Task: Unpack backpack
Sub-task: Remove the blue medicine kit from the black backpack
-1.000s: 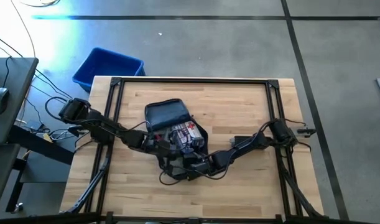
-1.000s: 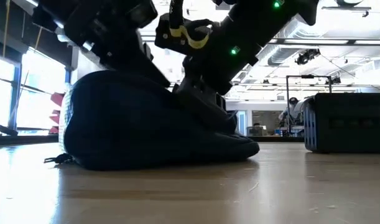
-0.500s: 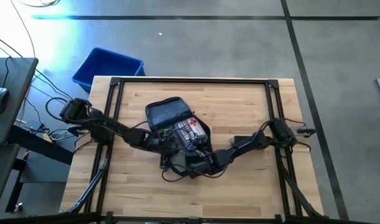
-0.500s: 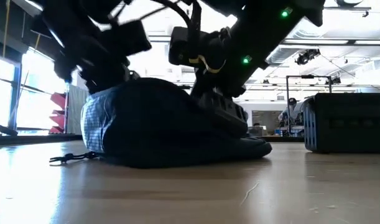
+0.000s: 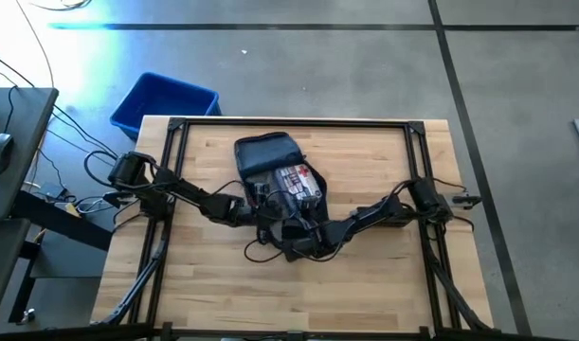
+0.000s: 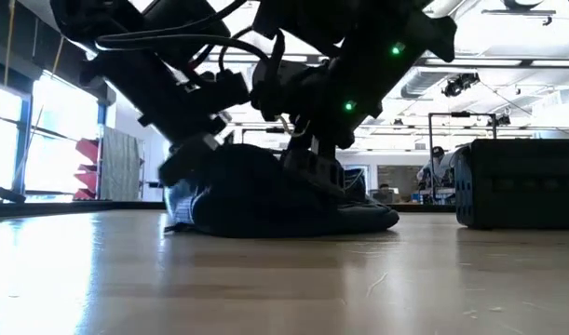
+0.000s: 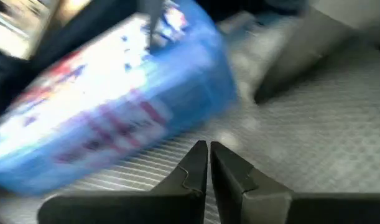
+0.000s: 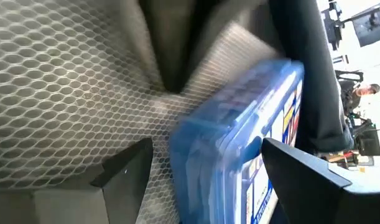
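Table [image 5: 365, 284]: light wood top w/ black frame rails, fills most of the high view.
Blue bin [image 5: 164, 101]: rigid plastic, on the floor off the table's far left corner – well apart from the work.
Black case [image 6: 521, 181]: dark boxy thing at the right edge of the low view, standing on the table surface; what it is, can't tell.
Backpack [image 5: 265, 156]: dark navy, floppy, lying near table centre, a bit toward the far edge. Flap thrown open away from the arms, mouth facing both grippers. In low view it's a low rounded heap [image 6: 265, 191] flat on the wood.
Left arm: comes in from the table's left side, reaches to the bag's mouth.
Right arm: comes in from the right side, meets the left one at the same spot.
Blue box [image 5: 297, 182]: clear-blue plastic w/ red & white print, inside the open bag, partly showing at the mouth. Left wrist view shows it [image 7: 109, 106] on grey mesh lining; blurred there.
Left gripper [image 7: 208, 163]: fingers pressed together – nothing between them, tips just beside the box's lower edge, over the lining.
Right gripper [image 8: 202, 165]: fingers apart, inside the bag, one finger [image 8: 124, 171] on the mesh side, the other [image 8: 305, 171] on the box's far side; box [image 8: 239, 149] sits between them. Touching or not – can't tell.
Arm cable [image 5: 261, 251]: dark loop hanging above the wood on the near side of the bag.
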Motion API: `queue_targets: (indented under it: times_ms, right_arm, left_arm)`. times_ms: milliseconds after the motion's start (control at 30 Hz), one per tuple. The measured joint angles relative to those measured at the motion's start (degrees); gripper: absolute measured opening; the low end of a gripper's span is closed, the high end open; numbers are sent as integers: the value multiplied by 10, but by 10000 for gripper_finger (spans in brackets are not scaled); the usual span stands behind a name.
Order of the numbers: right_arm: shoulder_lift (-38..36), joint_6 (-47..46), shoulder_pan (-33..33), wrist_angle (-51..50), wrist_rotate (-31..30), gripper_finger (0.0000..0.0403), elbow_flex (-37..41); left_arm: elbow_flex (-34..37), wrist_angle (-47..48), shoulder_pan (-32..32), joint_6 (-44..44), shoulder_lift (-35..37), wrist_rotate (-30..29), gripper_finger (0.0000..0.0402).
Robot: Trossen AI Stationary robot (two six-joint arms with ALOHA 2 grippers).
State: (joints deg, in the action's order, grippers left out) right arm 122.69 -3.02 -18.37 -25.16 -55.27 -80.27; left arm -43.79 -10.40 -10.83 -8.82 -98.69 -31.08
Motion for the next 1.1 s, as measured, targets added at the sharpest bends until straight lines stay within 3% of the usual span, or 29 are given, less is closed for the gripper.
queue_targets:
  times_ms: [333, 533, 667, 1100]
  right_arm:
    - [-1, -100, 26, -47, 1, 288, 0]
    - [-2, -115, 47, -61, 37, 288, -2]
    - [-3, -108, 63, -62, 41, 288, -2]
    - [-2, -124, 137, -48, -1, 288, -1]
  left_arm:
    - [0, -49, -2, -67, 0, -13, 0]
    - [0, -27, -8, -53, 0, -11, 0]
    - [0, -24, 14, -35, 0, 29, 0]
    - [0, 28, -1, -6, 1, 40, 0]
